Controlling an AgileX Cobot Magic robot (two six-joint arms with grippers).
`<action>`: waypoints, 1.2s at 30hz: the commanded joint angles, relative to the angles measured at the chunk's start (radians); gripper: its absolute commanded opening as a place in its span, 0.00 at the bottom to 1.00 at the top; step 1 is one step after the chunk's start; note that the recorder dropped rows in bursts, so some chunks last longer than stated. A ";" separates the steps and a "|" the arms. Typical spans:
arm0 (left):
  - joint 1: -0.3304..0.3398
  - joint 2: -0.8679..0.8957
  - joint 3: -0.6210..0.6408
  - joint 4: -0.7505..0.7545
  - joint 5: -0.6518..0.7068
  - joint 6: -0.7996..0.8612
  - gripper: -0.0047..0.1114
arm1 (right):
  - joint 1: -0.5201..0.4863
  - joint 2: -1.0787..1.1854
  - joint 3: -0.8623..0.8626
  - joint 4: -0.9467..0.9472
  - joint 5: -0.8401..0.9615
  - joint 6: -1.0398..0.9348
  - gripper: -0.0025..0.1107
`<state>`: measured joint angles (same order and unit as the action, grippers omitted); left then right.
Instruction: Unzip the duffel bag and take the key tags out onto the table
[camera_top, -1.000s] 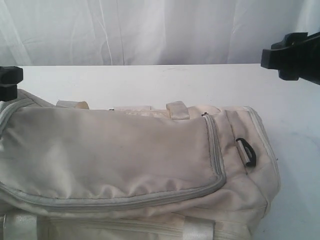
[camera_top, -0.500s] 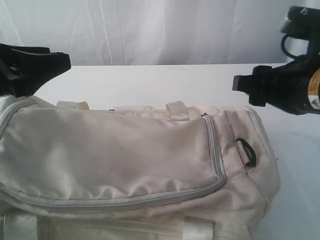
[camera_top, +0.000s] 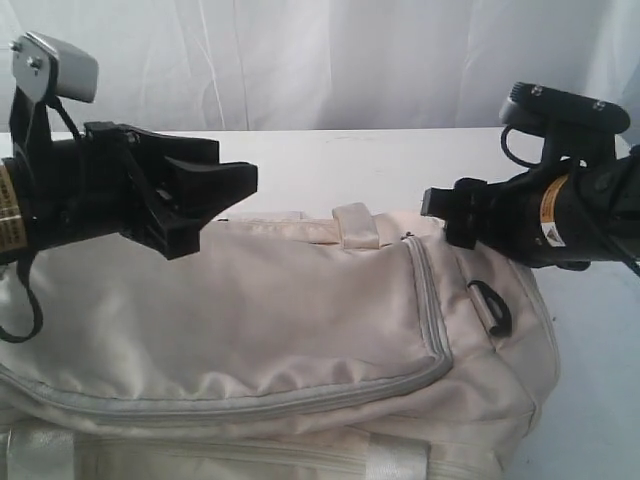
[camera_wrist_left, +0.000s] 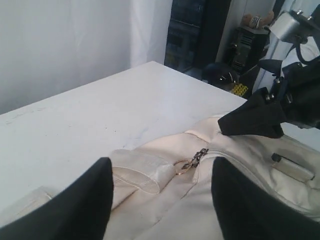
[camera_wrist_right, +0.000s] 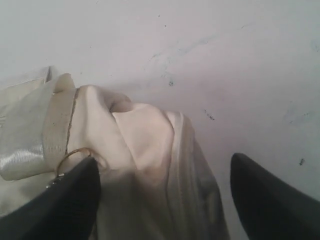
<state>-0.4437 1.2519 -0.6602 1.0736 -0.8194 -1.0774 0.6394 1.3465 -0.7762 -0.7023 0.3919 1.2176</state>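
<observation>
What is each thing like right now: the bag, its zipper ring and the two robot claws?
duffel bag: lying on the table, the zippers that show are shut.
zipper ring: lying loose on the bag's top, nothing gripping it.
left gripper: open, empty, above the bag.
right gripper: open, empty, over the bag's end.
key tags: not in sight.

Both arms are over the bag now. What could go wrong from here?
The zip pull is a small ring lying on loose fabric; the open left gripper could pinch cloth instead. The right gripper hangs close beside that pull, so the arms might collide. The soft bag may drag.
</observation>
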 joint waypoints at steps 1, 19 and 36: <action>-0.047 0.058 -0.011 -0.044 0.001 0.052 0.57 | -0.002 0.028 -0.004 0.023 -0.003 -0.004 0.62; -0.189 0.367 -0.264 -0.065 -0.001 0.041 0.57 | 0.000 0.043 -0.001 0.329 0.292 -0.815 0.21; -0.208 0.466 -0.282 0.139 0.018 -0.046 0.57 | 0.000 0.006 -0.001 0.500 0.291 -1.218 0.06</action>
<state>-0.6457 1.7198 -0.9395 1.1217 -0.8119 -1.0844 0.6394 1.3735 -0.7803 -0.2196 0.6728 0.0141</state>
